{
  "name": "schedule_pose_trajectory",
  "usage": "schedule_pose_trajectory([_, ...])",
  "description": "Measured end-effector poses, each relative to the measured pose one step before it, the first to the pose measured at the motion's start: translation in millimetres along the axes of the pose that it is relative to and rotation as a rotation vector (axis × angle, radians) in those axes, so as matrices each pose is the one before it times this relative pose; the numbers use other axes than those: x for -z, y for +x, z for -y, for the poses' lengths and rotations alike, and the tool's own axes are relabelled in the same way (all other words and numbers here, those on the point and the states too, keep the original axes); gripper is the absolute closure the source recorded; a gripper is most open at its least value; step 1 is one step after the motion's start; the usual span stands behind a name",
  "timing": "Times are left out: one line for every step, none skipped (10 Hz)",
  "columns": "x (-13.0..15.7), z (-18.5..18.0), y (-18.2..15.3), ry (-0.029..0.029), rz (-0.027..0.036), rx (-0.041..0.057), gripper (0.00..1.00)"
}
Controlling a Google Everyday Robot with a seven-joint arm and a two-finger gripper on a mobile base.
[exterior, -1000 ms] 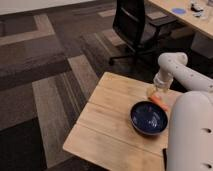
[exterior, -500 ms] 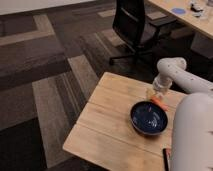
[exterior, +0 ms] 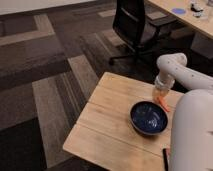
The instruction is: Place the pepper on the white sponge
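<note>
Camera view: jaws, grip unclear, now closed, low over pepper (exterior: 163, 103) beside bowl (exterior: 149, 118).

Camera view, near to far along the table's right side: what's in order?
Near edge: dark bar → blue bowl → pepper → claw, right over the pepper's far end → office chair beyond the table.

Your arm (exterior: 195, 82): glossy white rounded links, bulbous elbow joint (exterior: 172, 62), pale gripper (exterior: 161, 96) over the table (exterior: 112, 125) at its far right edge.
</note>
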Motion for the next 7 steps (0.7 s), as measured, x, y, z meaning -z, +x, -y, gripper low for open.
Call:
schedule_pose_trajectory([16.49, 8.93, 4.82, 0.01534, 0.0051, -0.04252, 1.0])
schedule_pose_trajectory([18.29, 21.36, 16.31, 0.04123, -0.00528, -0.07431, 1.0])
schedule_pose_trajectory([7.26, 26.36, 23.54, 0.03884, -0.01959, -0.08753, 1.0])
schedule_pose_trajectory([-3.17, 24.17, 28.03, 0.0178, -0.03333, -0.09715, 1.0])
schedule_pose_trajectory([-8.8, 19.35, 25.37, 0.01043, -0.04074, -0.08343, 1.0])
schedule_pose_trajectory([0.04, -1.96, -0.36, -0.00015, -0.00045, 0.00118, 1.0])
schedule_pose_trajectory([0.02, -0.08, -0.04, -0.00008, 0.00008, 0.00013, 1.0])
